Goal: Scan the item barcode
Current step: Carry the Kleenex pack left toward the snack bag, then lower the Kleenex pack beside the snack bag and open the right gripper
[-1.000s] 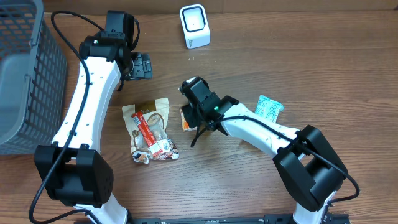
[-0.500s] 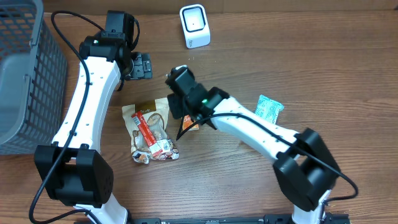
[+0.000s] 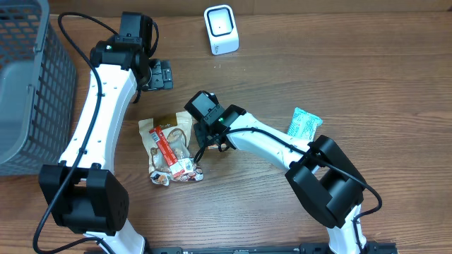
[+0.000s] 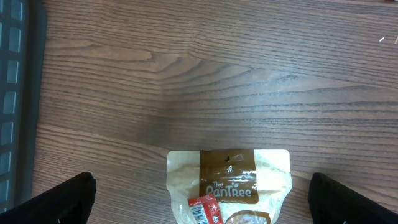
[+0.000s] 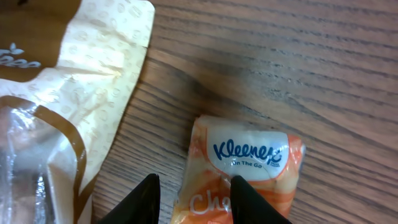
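Observation:
An orange Kleenex tissue pack (image 5: 249, 168) lies flat on the wooden table. My right gripper (image 5: 196, 193) is low over it, open, its jaws a narrow way apart. The left finger stands on the wood just off the pack's left edge and the right finger is over the pack's middle. In the overhead view my right gripper (image 3: 209, 134) covers most of the pack. The white barcode scanner (image 3: 221, 29) stands at the far edge. My left gripper (image 3: 161, 75) hangs wide open and holds nothing, above bare wood beyond the PanTree bag (image 4: 229, 183).
The beige and brown PanTree snack bag (image 3: 169, 144) lies left of the tissue pack, with a red barcoded packet (image 3: 167, 146) on it. A teal packet (image 3: 304, 122) lies to the right. A grey mesh basket (image 3: 28, 85) fills the left edge.
My right gripper swung left across the tissue pack, came down over it, and its jaws narrowed. The left arm stayed still.

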Tool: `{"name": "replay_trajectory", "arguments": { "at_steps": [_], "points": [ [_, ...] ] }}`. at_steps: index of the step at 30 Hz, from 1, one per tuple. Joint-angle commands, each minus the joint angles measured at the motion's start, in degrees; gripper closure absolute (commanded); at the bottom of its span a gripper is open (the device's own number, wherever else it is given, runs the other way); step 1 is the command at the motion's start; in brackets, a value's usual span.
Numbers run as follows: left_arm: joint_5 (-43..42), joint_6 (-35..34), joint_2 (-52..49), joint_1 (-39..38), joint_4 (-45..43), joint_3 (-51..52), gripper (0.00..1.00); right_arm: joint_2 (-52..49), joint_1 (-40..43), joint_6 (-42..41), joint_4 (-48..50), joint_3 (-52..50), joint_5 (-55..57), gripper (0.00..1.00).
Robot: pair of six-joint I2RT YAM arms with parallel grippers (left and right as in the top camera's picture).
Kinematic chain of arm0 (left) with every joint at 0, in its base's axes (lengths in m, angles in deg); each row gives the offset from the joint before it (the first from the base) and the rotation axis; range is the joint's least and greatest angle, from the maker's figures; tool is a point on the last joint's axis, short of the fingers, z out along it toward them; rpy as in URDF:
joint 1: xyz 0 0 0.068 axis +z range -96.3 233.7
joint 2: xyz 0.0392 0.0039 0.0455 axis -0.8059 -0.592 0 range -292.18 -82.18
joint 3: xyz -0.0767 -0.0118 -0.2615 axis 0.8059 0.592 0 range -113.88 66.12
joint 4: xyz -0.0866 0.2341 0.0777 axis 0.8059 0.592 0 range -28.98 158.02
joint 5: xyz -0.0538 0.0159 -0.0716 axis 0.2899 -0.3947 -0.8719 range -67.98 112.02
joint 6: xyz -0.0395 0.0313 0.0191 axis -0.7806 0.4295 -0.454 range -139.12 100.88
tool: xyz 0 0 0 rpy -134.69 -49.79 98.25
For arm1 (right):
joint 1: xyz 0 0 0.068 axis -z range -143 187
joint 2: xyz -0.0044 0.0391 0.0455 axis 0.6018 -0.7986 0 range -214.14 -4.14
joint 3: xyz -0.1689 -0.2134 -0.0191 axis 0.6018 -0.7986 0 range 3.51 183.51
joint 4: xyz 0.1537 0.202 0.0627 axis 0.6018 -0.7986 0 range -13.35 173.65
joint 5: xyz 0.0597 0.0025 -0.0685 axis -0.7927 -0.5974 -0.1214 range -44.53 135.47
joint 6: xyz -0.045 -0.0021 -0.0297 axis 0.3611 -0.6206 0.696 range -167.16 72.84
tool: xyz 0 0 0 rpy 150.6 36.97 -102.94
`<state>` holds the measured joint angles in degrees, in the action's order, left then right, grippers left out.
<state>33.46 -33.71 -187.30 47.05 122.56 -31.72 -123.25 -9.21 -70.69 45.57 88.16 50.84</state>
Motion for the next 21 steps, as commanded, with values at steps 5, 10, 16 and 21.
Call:
{"name": "replay_trajectory", "arguments": {
  "at_steps": [5,10,16,21],
  "points": [
    [0.74,-0.20,0.87,-0.11,-0.07,-0.90,0.00,-0.52,-0.31,-0.48,-0.33,-1.05,2.58,0.62],
    [0.74,-0.20,0.87,-0.11,-0.07,-0.90,0.00,-0.52,-0.57,-0.48,-0.20,-3.52,4.66,0.63],
    [0.74,-0.20,0.87,-0.11,-0.07,-0.90,0.00,-0.55,-0.61,0.61,0.20,-4.48,6.69,0.65],
    [0.74,-0.20,0.87,-0.11,-0.07,-0.90,0.00,-0.48,-0.61,4.28,-0.35,-3.89,6.34,0.66]
  ]
}}
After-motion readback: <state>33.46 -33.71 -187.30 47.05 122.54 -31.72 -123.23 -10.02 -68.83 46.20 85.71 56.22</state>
